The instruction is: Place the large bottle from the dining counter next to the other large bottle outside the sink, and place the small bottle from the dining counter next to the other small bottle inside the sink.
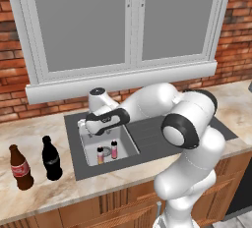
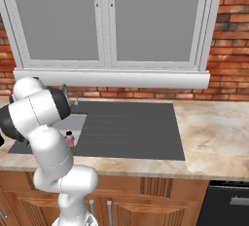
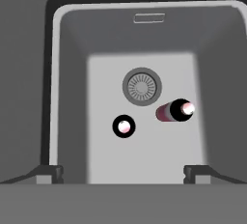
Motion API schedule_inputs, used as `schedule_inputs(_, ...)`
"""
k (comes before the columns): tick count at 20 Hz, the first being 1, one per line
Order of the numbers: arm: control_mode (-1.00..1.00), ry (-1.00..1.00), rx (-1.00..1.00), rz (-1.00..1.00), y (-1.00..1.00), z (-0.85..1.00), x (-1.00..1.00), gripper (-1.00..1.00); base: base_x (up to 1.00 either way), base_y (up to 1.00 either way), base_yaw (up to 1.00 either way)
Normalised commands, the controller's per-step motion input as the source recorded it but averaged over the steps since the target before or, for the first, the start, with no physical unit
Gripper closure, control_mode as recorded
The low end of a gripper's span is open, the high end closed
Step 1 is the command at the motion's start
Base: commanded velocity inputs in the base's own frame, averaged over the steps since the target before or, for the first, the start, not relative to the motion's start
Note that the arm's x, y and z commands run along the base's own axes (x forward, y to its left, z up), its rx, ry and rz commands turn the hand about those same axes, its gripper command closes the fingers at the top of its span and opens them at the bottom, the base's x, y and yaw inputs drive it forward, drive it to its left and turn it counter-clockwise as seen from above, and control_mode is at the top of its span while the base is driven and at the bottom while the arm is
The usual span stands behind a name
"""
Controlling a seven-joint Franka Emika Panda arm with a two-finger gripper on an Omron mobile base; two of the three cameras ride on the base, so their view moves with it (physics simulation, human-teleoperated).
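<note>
Left base view, centre: my claw (image 1: 101, 129) hangs over the sink (image 1: 93, 160), its fingers spread wide and gripping nothing. On the basin floor, just below the claw in the frame, two small bottles stand upright side by side, close but not touching: the left small bottle (image 1: 100, 155) and the right small bottle (image 1: 114, 149). At lower left, on the marble surface (image 1: 44, 195) outside the sink, two large bottles stand upright near each other: a brown cola bottle (image 1: 20, 167) at far left and a black bottle (image 1: 51, 158) to its right.

Hand view: I look straight down into the basin. The drain (image 3: 142, 87) sits at centre; one bottle cap (image 3: 124, 126) lies below and left of it, the other bottle (image 3: 175, 110) to its lower right. Both fingertips (image 3: 48, 174) sit far apart at the bottom corners.

Right base view, left edge: one small bottle (image 2: 69, 139) shows beside my arm.
</note>
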Motion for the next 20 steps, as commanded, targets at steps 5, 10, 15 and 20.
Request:
schedule_inputs(5,-1.0,0.0,0.0,0.0,0.0,0.28,0.0,-1.0,0.0,0.0,0.0)
schedule_inputs(10,-1.0,0.0,0.0,0.0,0.0,0.19,0.0,-1.0,0.0,0.0,0.0)
schedule_inputs(15,-1.0,0.0,0.0,0.0,0.0,0.29,0.0,-1.0,0.0,0.0,0.0)
schedule_inputs(20,-1.0,0.0,0.0,0.0,0.0,0.43,-0.01,-1.0,0.0,0.0,0.0)
